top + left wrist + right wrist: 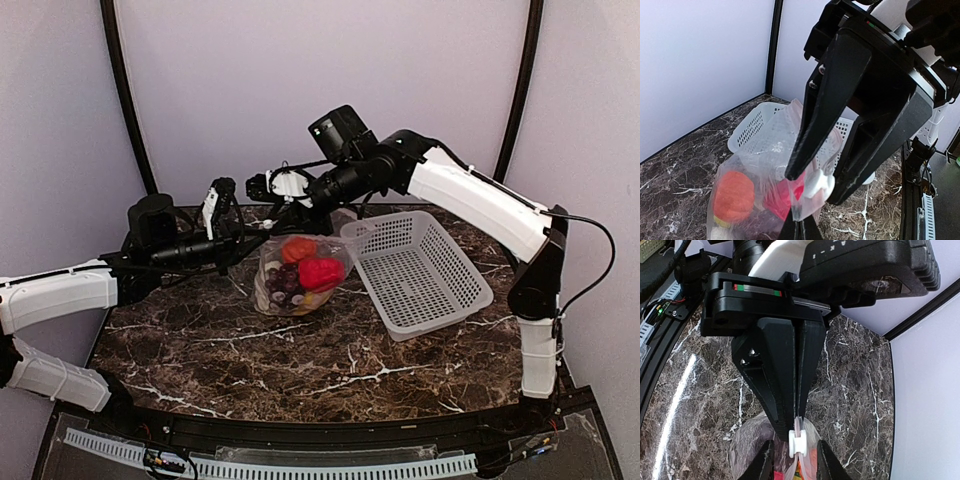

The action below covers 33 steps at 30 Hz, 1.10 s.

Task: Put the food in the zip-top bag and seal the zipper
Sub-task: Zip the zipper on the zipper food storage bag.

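The zip-top bag (298,275) hangs just above the marble table, left of the basket. Inside it the food shows through: an orange-red tomato (297,249), a red pepper (320,272) and dark grapes (284,281). My left gripper (799,216) is shut on the bag's top edge, pinching the pinkish zipper (797,423). A white slider (797,442) sits on the strip just past that pinch. My right gripper (795,441) straddles the slider with its fingers (764,462) apart and a gap on each side.
A white perforated basket (425,268) lies tilted on the table right of the bag, with nothing in it. Both arms meet above the bag at the back of the table. Purple walls stand close behind.
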Each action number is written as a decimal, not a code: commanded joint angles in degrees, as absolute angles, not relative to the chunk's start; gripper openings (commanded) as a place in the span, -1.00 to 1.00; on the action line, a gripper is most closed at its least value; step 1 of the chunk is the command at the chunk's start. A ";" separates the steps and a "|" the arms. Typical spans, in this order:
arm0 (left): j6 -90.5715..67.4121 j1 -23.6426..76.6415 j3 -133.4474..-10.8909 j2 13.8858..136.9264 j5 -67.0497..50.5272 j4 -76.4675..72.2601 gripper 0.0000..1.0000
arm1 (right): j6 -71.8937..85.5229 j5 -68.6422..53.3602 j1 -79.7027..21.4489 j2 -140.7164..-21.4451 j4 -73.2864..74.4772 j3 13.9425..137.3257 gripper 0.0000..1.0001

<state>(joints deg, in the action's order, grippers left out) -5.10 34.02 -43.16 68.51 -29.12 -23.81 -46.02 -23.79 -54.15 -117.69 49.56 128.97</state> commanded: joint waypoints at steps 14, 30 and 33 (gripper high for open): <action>-4.92 34.63 -45.43 68.68 -29.56 -22.72 -0.80 | -45.97 -22.83 -54.93 -118.74 47.90 128.83 -0.95; -4.91 35.07 -46.31 70.05 -31.01 -23.36 -0.87 | -44.81 -24.26 -55.02 -118.69 49.04 128.68 -0.94; -4.86 35.07 -45.50 68.89 -29.74 -23.76 -0.92 | -44.27 -24.11 -54.93 -118.84 49.37 128.69 -0.94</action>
<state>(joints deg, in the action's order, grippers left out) -5.10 34.79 -45.04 71.22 -30.00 -23.03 -45.69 -23.42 -54.39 -118.08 49.34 128.97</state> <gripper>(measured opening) 0.053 0.070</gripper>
